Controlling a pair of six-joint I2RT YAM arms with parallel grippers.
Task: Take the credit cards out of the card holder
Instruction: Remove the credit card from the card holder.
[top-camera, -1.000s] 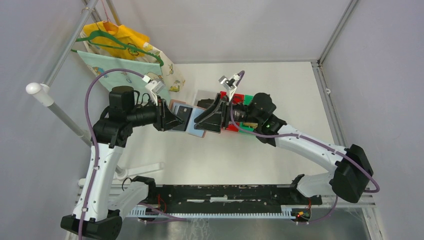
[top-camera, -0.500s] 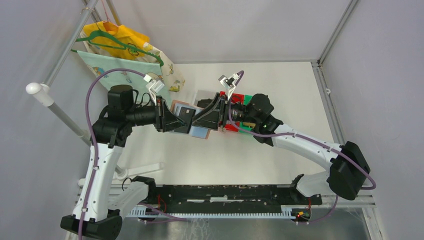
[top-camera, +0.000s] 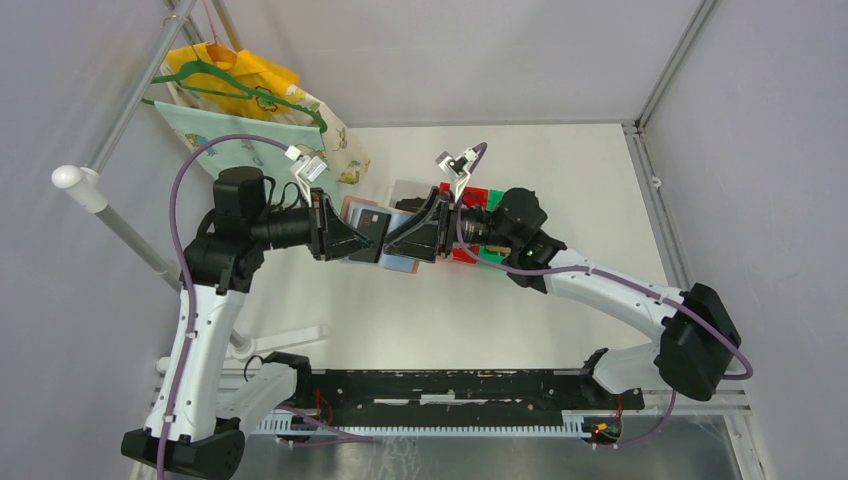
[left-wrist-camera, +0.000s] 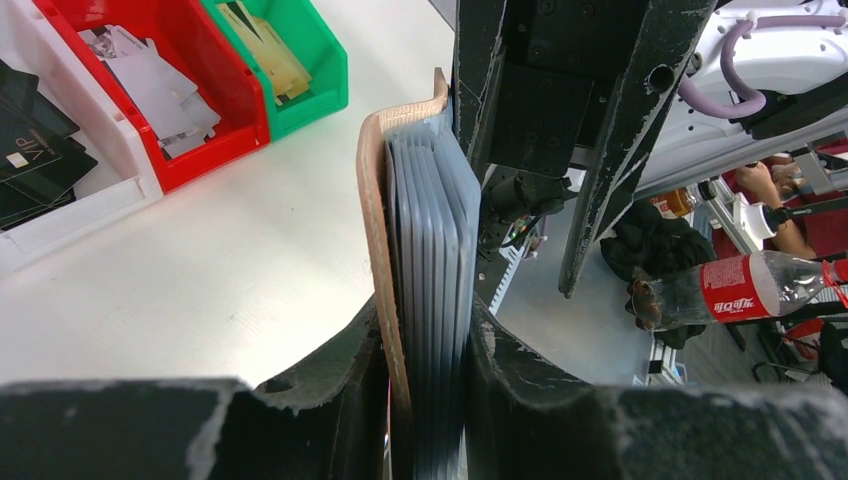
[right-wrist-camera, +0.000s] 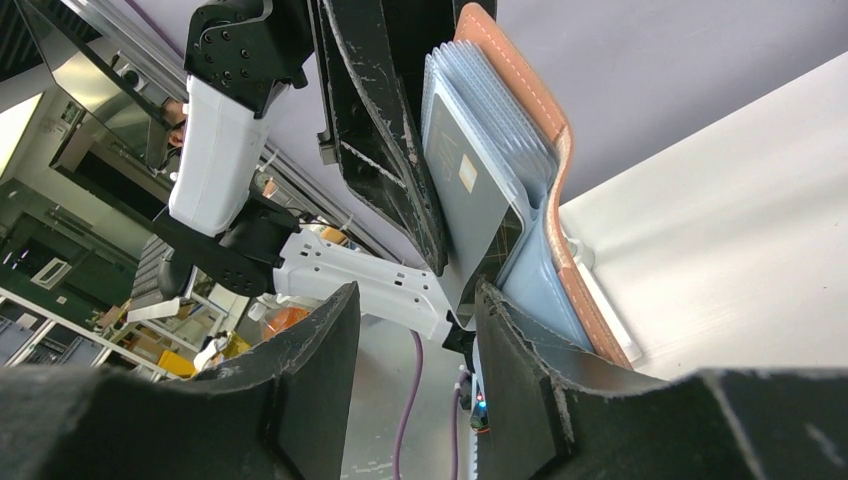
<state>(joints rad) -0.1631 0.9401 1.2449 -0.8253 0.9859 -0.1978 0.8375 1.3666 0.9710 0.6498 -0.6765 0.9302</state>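
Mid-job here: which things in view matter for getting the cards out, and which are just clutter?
For the job:
card holder, clamped in the left gripper
grey card in an outer pocket
right gripper, open at that card's edge

Lying about:
white bin
red bin
green bin
hung clothes
bottle, off the table

The card holder (left-wrist-camera: 372, 200) is light brown outside, with pale stitches along its edge. Its pockets (left-wrist-camera: 430, 240) look grey-blue. The front card (right-wrist-camera: 470, 190) is maybe dark grey. Nearby are a white bin (left-wrist-camera: 90, 205), a red bin (left-wrist-camera: 210, 150) and a green bin (left-wrist-camera: 315, 100).
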